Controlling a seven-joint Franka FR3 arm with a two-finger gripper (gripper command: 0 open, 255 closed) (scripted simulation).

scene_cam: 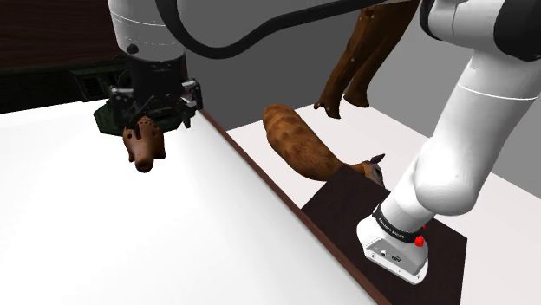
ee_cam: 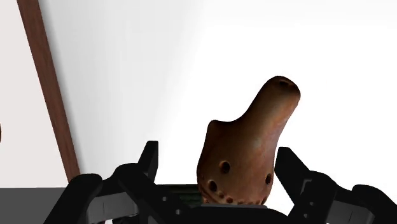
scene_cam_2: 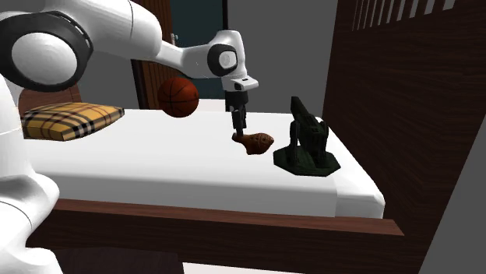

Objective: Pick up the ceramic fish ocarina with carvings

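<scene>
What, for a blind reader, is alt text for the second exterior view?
A white arm's open jaws hover at a brown fish ocarina on a white bed. A dark figurine stands beside it; a basketball and plaid cushion show behind.

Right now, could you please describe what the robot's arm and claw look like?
The arm has smooth, rounded white links with dark grey joints. Near its base sit a black band and a small red button. The claw is all black, with two fingers, below a small white wrist block.
</scene>
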